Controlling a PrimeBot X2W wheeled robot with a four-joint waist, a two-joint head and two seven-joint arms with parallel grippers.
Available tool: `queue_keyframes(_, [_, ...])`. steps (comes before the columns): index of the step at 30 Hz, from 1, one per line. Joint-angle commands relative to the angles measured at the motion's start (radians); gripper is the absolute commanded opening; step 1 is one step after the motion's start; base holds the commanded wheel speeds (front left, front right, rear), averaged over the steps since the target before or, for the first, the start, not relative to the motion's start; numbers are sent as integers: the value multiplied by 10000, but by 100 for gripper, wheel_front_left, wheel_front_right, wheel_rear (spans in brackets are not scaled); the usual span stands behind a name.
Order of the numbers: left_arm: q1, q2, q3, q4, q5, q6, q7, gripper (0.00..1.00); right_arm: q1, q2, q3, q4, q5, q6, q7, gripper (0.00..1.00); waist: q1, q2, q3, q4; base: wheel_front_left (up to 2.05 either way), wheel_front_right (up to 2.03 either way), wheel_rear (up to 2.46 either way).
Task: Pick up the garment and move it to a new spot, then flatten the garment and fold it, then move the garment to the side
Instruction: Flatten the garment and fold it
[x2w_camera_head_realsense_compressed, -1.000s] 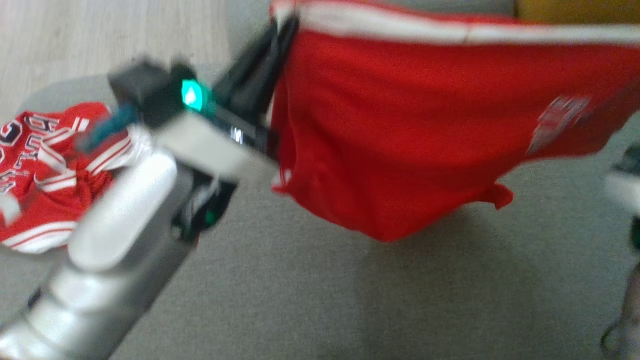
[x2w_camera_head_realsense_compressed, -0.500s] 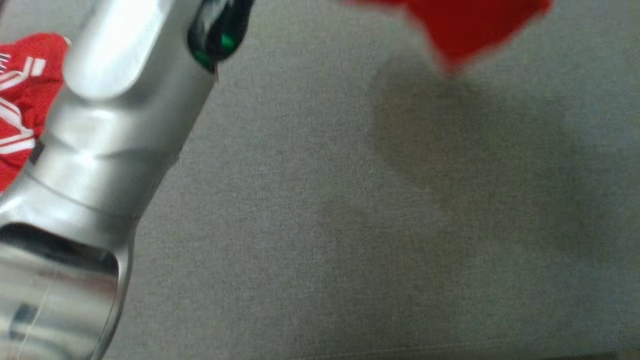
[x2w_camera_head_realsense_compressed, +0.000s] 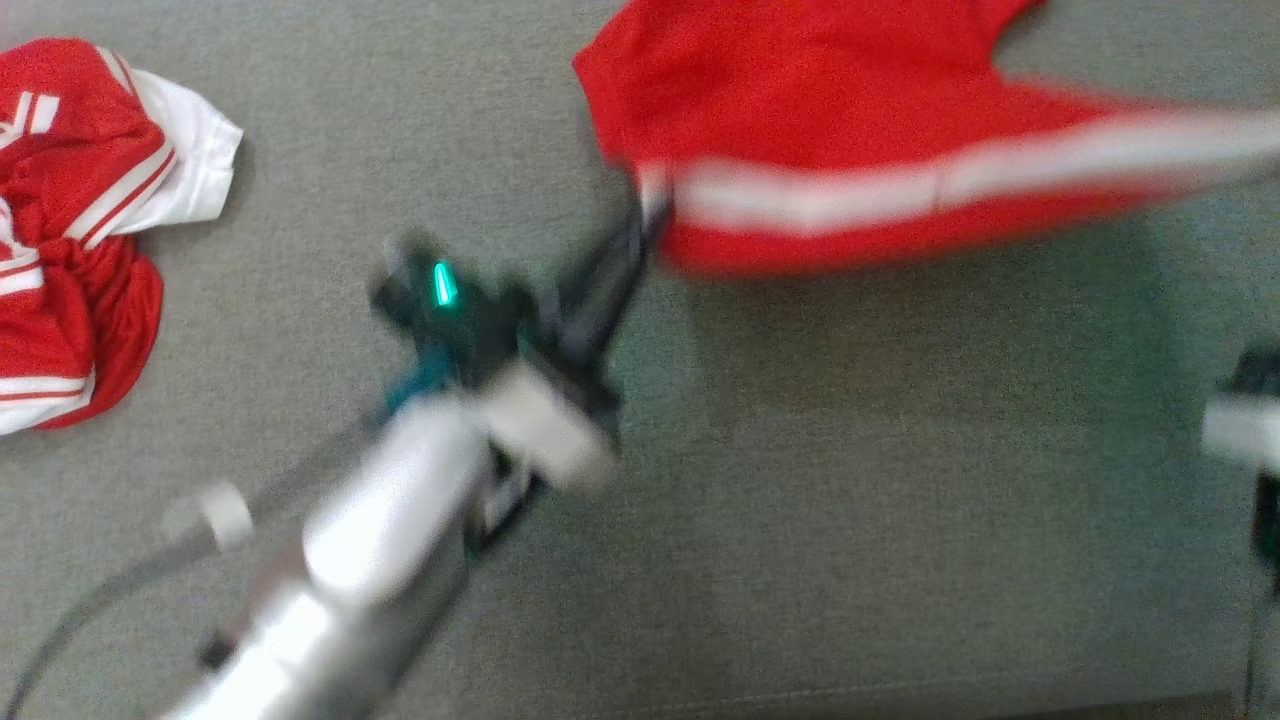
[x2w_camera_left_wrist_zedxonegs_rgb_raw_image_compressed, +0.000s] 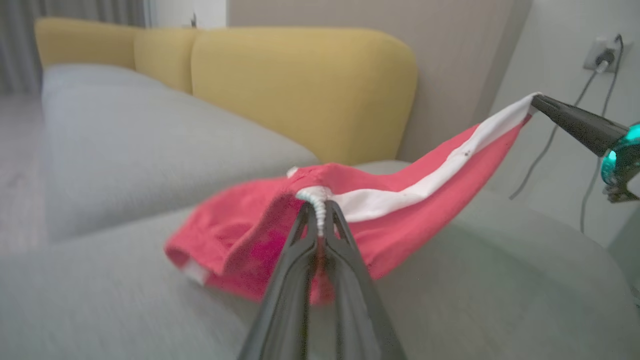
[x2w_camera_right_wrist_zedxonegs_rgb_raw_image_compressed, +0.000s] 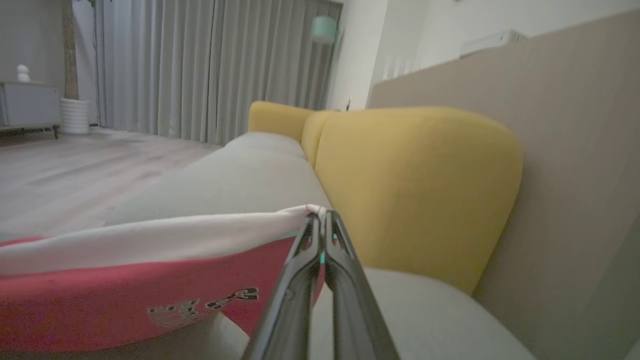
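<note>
Head view: the left gripper (x2w_camera_head_realsense_compressed: 640, 205) pinches one end of the red garment (x2w_camera_head_realsense_compressed: 800, 90), the right gripper (x2w_camera_right_wrist_zedxonegs_rgb_raw_image_compressed: 320, 216) the other, over a grey sofa (x2w_camera_head_realsense_compressed: 800, 520).

Garment (x2w_camera_head_realsense_compressed: 800, 100) — right end blurred, cropped

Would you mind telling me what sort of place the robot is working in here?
Most likely a home living room: a grey sofa seat with yellow back cushions, long curtains and a wooden floor.
</note>
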Motion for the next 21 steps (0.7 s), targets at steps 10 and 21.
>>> queue_keyframes(10, [3779, 924, -456, -1610, 380, 445, -20, 0, 4289, 202, -403, -1970, 872, -7, 11, 0, 1, 0, -550, -68, 0, 0, 0])
queue_keyframes(21, [1698, 241, 310, -2651, -403, 616, 1506, 0, 1618, -1560, 135, -1255, 1021, -7, 1459, 0, 1, 0, 279, 723, 0, 0, 0])
